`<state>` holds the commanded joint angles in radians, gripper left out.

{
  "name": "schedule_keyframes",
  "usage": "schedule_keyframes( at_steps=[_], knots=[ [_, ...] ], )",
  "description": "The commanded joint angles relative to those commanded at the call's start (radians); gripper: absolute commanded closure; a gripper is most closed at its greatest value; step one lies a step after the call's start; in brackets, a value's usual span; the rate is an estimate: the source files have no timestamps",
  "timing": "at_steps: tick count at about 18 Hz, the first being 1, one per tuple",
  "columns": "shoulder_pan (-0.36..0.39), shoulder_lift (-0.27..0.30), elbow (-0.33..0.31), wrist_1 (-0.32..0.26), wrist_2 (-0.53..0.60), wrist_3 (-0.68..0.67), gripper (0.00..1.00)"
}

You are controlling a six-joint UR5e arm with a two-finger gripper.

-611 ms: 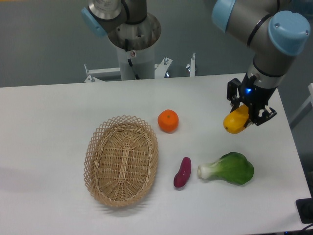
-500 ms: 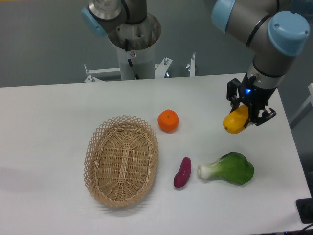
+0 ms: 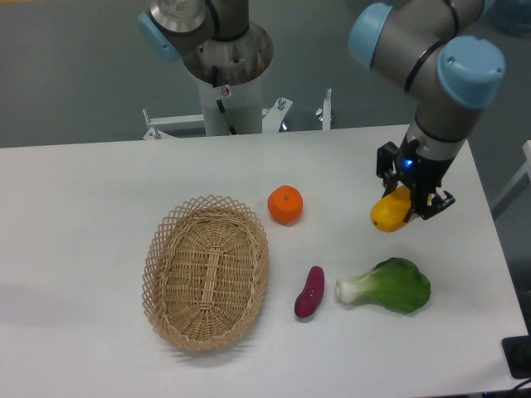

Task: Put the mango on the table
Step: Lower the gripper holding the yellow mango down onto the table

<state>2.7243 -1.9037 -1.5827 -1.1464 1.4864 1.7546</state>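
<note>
Right now the claw is clamped on the mango, its two dark fingers pressing on either side of the fruit's upper end. The mango hangs tilted, its yellow lower end pointing toward seven o'clock, over the right side of the white desk. The fruit's tip hangs well clear of the desk surface. The arm comes down to it from twelve o'clock, with a small blue light glowing at the wrist.

From the mango, a round orange lies well apart at nine o'clock. A green leafy vegetable with a pale stalk end lies near at six o'clock, on its side. Just beside the stalk end, at its nine o'clock, lies a small purple sweet potato. Further left sits an oval wicker basket, at about seven o'clock from the orange and apart from it.
</note>
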Motion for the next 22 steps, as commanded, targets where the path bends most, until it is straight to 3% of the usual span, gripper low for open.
schedule_keyframes(
  at_steps=[2, 7, 11, 13, 22],
  knots=[
    [0.0, 0.0, -0.046, 0.081, 0.041, 0.043, 0.51],
    [0.005, -0.047, -0.074, 0.154, 0.072, 0.14, 0.51],
    [0.026, -0.081, -0.149, 0.31, 0.072, 0.201, 0.51],
    [0.025, -0.103, -0.181, 0.362, 0.074, 0.204, 0.51],
    [0.023, -0.11, -0.226, 0.375, 0.074, 0.195, 0.49]
  ],
)
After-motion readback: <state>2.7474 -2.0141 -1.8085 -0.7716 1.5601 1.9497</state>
